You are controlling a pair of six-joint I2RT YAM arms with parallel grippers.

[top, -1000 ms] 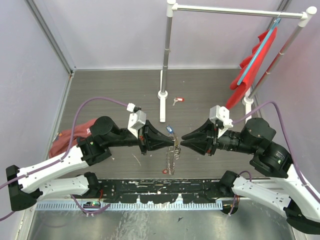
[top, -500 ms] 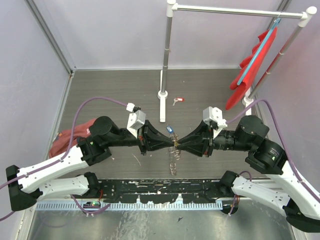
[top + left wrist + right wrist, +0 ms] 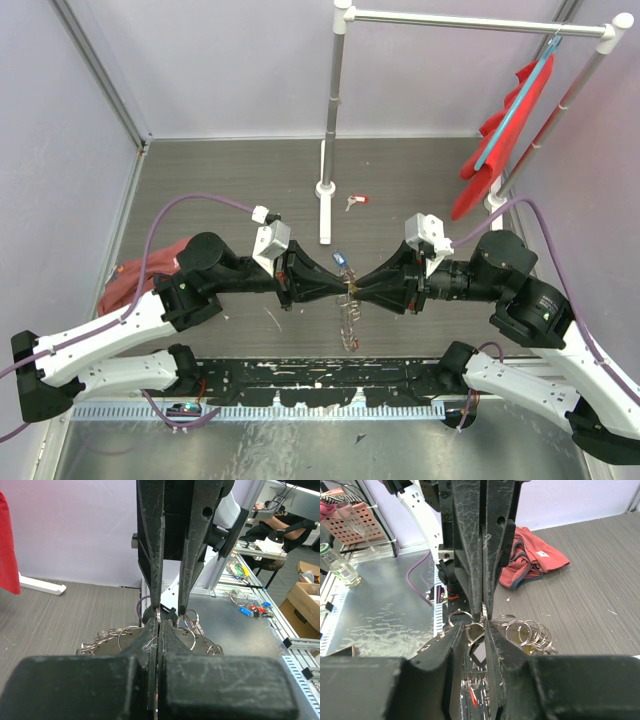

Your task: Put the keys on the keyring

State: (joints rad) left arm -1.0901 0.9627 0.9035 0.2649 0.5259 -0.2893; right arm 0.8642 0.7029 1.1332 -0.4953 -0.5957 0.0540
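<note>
The keyring (image 3: 347, 318), a silvery loop hung with several small split rings, hangs between my two grippers above the table. My left gripper (image 3: 343, 287) is shut on its upper edge; a thin strip of metal shows between the closed fingers (image 3: 150, 645). The keyring's rings (image 3: 107, 639) spread out beyond them. My right gripper (image 3: 357, 288) meets it tip to tip, jaws a little apart and straddling a small ring (image 3: 479, 630). A blue-headed key (image 3: 340, 259) sits by the left gripper's tip. A red-headed key (image 3: 356, 201) lies on the table near the rack's base. A red tag (image 3: 471, 698) dangles below the keyring.
A garment rack's pole (image 3: 334, 110) and foot (image 3: 324, 215) stand behind the grippers. A red garment (image 3: 510, 120) hangs at the back right. A crumpled red cloth (image 3: 125, 280) lies at the left. A black strip (image 3: 320, 375) runs along the near edge.
My right gripper has moved left until its tips meet the left gripper at the keyring. The left arm has held still, and little has changed in the last half second.
</note>
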